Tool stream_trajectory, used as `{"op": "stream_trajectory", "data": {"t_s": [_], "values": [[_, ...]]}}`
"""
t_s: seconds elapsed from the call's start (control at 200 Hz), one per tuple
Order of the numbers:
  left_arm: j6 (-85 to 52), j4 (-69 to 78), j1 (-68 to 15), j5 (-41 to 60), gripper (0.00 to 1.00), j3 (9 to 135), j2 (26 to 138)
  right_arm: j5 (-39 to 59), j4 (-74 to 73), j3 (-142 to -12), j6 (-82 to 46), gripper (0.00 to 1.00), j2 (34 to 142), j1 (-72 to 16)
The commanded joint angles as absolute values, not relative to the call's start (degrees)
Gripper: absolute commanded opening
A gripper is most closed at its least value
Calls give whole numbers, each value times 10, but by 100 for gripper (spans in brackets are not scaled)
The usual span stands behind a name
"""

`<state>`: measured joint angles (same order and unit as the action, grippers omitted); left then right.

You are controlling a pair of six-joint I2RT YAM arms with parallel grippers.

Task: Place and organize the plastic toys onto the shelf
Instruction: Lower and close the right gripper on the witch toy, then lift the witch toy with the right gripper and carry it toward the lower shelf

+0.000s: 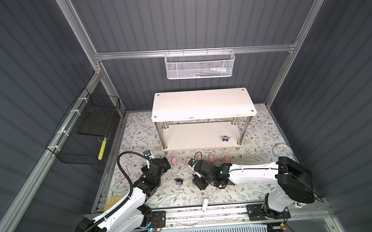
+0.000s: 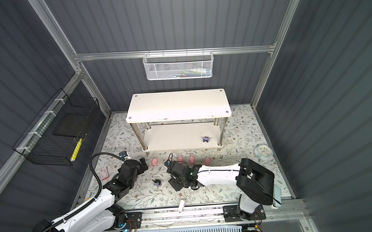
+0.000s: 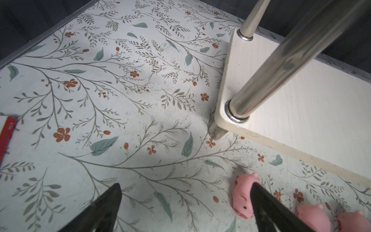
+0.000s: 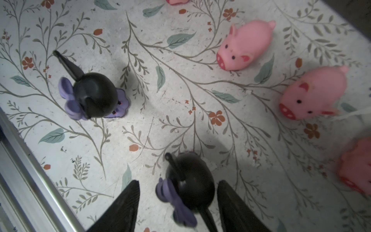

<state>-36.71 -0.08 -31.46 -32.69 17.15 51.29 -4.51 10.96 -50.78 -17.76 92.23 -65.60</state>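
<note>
The white two-tier shelf (image 1: pixel 203 104) stands at the back with one purple-and-black toy (image 1: pixel 225 138) on its lower board. Several pink pigs, such as pig (image 1: pixel 174 161), line the floor in front of it. My right gripper (image 4: pixel 177 183) is open, its fingers standing either side of a black-eared purple toy (image 4: pixel 190 180) with small gaps. A second such toy (image 4: pixel 94 94) stands farther off on the mat (image 1: pixel 179 182). Two pigs (image 4: pixel 245 45) (image 4: pixel 313 92) lie beyond. My left gripper (image 3: pixel 185 185) is open over bare mat, a pig (image 3: pixel 242 194) beside one finger, near the shelf's chrome leg (image 3: pixel 281 60).
A white mesh basket (image 1: pixel 199 64) hangs on the back wall and a black wire basket (image 1: pixel 84 129) on the left wall. A pale-blue clock dish (image 1: pixel 282 151) sits at the right, a white cylinder (image 1: pixel 205 204) at the front edge, a red card (image 2: pixel 104 174) at the left.
</note>
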Motion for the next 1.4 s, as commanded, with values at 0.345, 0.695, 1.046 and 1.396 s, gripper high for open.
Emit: {"op": "stream_trajectory", "data": {"t_s": [0.345, 0.695, 1.046, 1.396], "values": [[-369, 12, -316, -343, 100, 166, 515, -41, 121, -532, -170, 55, 947, -647], [-370, 16, -316, -342, 100, 165, 521, -44, 124, -531, -169, 39, 939, -646], [-371, 14, -316, -345, 100, 161, 517, -49, 147, -539, -157, 30, 923, -646], [-372, 15, -316, -348, 100, 156, 509, -84, 275, -592, -90, 26, 855, -611]]}}
